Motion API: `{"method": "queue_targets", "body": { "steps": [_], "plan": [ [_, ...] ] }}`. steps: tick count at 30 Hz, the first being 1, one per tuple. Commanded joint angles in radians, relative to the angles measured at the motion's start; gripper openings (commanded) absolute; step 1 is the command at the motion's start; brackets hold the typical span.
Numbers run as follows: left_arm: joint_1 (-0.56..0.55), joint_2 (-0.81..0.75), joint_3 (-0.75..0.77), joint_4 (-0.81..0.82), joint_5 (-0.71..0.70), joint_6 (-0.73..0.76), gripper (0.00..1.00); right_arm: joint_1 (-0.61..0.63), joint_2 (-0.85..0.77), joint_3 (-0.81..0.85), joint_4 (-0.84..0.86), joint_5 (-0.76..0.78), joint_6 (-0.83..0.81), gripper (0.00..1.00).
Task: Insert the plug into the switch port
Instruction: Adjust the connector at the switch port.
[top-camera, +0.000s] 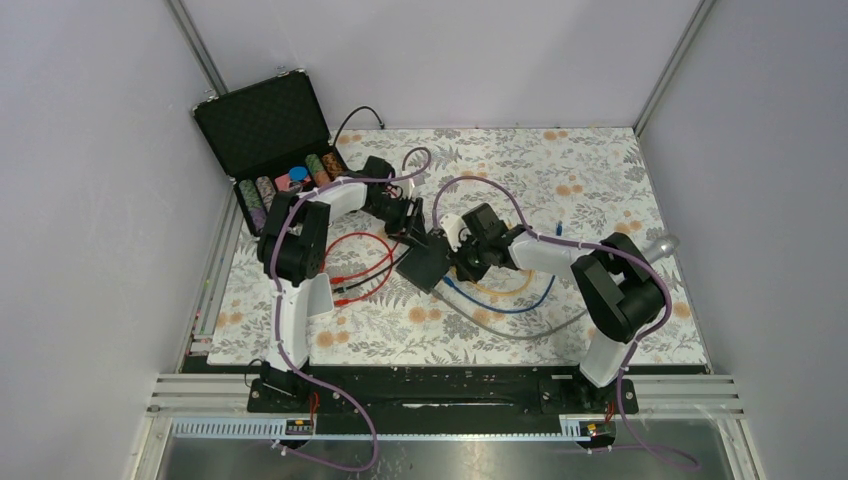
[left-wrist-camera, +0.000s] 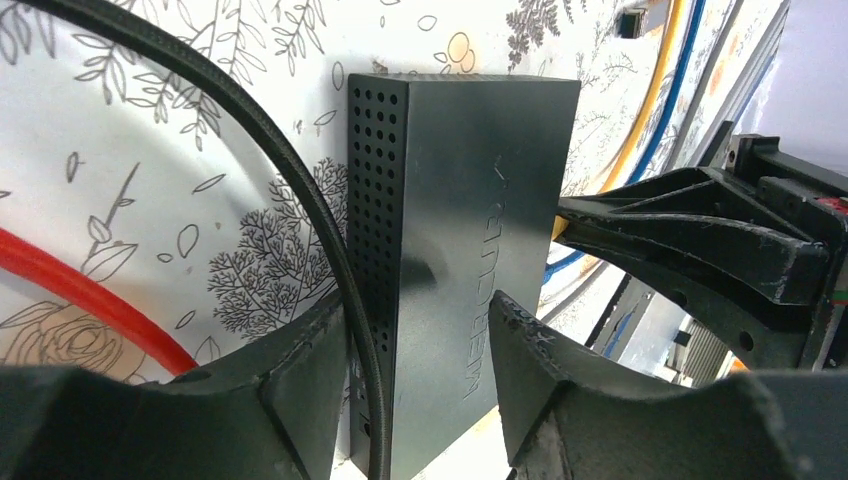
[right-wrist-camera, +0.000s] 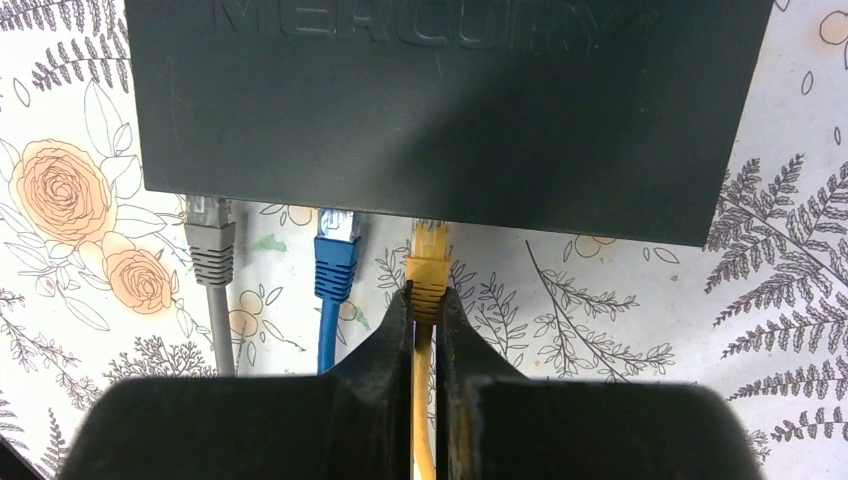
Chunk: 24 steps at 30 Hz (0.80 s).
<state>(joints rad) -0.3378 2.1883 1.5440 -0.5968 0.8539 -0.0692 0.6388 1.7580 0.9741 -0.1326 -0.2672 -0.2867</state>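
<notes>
Right arm (top-camera: 545, 255): is reaching inward over the bench (top-camera: 600, 170), right jaws clenching the yellow plug (right-wrist-camera: 429, 262), its tip at the switch (right-wrist-camera: 440, 110) edge beside the blue plug (right-wrist-camera: 336, 255). Left jaws are straddling the switch; grip cannot be told.

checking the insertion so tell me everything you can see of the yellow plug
The yellow plug is a plastic-looking boot with a clearer tip, pointing at the switch, its tip meeting the port edge; how deep it sits is hidden. The right gripper pinches its rear end, yellow cable trailing between its jaws. It stands beside the blue plug, not touching it.
</notes>
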Motion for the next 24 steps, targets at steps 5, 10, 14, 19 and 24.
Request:
{"method": "queue_targets", "body": {
  "steps": [5,10,14,19,24],
  "plan": [
    [-0.038,-0.032,-0.066,-0.011,0.095,-0.039,0.51,0.009,-0.011,0.003,0.195,0.077,0.175,0.00],
    [-0.040,-0.071,-0.185,0.102,0.068,-0.189,0.47,0.035,0.002,-0.068,0.402,0.081,0.233,0.00],
    [-0.076,-0.106,-0.254,0.171,0.073,-0.237,0.46,0.049,0.028,-0.048,0.435,0.086,0.233,0.00],
    [-0.130,-0.094,-0.276,0.213,0.092,-0.294,0.44,0.048,0.048,-0.003,0.451,0.058,0.203,0.00],
    [-0.194,-0.157,-0.405,0.429,0.118,-0.445,0.43,0.050,0.093,0.054,0.457,0.085,0.254,0.00]
  ]
}}
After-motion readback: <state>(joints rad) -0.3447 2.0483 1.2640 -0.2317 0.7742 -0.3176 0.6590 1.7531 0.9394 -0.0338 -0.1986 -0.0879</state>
